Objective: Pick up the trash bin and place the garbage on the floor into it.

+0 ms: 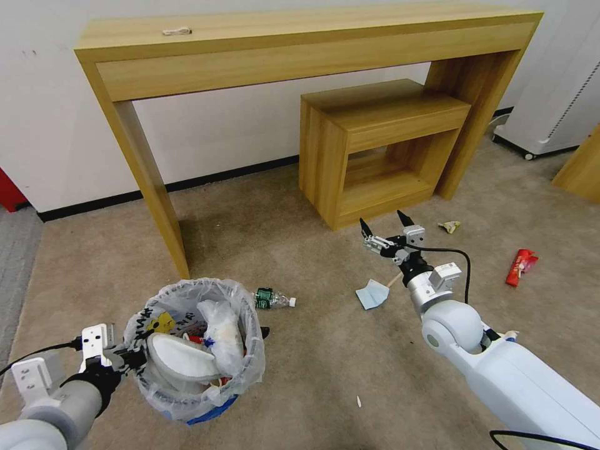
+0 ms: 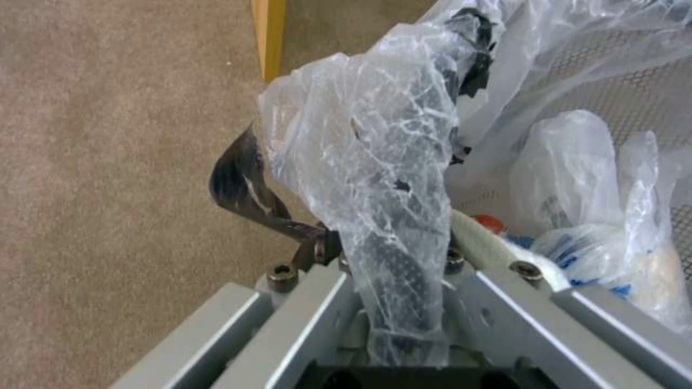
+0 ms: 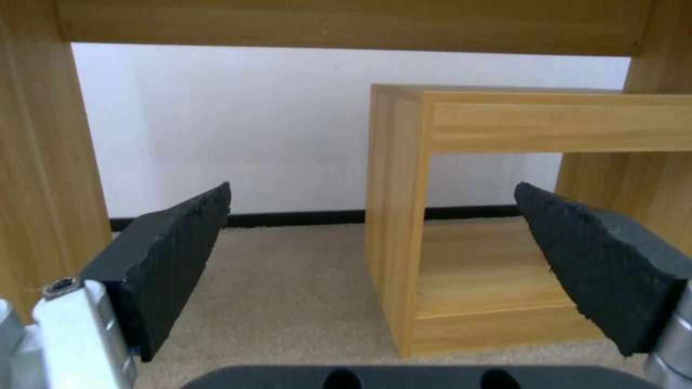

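The trash bin [image 1: 247, 365], round and lined with crinkled plastic, is at the lower left of the head view. It holds a white slipper [image 1: 181, 359] and bagged litter. My left gripper [image 1: 128, 357] is shut on its near rim [image 2: 375, 162], with one dark finger [image 2: 241, 183] outside the bag. My right gripper [image 1: 384, 228] hovers open and empty over the beige floor [image 1: 312, 369], its pads [image 3: 180, 243] wide apart. Just below it lie a blue mask [image 1: 373, 294] and a wooden stick [image 1: 394, 279]. A green-label bottle [image 1: 272, 299] lies beside the bin, and a red packet [image 1: 520, 265] at the right.
A tall wooden console table [image 1: 312, 50] spans the back wall, with a small wooden cube table [image 1: 375, 144] under it. A crumpled yellowish wrapper [image 1: 449, 226] lies near the cube. A white wheeled unit [image 1: 556, 94] stands at the far right, and grey carpet [image 1: 12, 262] at the left.
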Controlling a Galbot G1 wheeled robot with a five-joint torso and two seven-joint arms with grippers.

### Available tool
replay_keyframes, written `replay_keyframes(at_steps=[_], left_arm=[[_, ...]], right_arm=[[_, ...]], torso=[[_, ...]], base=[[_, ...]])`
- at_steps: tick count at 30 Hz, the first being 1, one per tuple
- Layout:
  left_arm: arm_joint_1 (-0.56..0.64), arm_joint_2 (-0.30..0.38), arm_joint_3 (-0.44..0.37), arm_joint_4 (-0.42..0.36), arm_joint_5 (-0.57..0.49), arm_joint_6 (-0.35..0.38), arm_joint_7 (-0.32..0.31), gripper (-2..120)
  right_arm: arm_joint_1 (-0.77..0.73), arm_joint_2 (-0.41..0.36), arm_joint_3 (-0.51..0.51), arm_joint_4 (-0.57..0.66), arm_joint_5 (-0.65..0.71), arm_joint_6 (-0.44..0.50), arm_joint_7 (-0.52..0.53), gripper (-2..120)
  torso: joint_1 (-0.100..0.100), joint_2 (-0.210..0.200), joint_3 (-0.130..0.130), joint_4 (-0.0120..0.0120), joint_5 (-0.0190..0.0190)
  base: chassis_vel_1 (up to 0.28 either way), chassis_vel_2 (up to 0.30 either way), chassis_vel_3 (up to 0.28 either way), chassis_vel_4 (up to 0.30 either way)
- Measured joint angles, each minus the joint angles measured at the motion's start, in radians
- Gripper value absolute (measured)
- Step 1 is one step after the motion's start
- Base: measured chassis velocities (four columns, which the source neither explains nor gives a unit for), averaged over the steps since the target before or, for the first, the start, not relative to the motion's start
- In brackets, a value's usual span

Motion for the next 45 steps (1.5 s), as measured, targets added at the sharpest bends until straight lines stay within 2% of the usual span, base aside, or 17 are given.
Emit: replay_keyframes(at_steps=[45], left_arm=[[-0.002, -0.006, 0.001, 0.003, -0.015, 0.003, -0.004, 1]], right_arm=[[0.017, 0.016, -0.020, -0.033, -0.018, 0.024, -0.011, 100]], torso=[[0.000, 0.000, 0.000, 0.0000, 0.0000]], base=[[0.000, 0.000, 0.000, 0.000]])
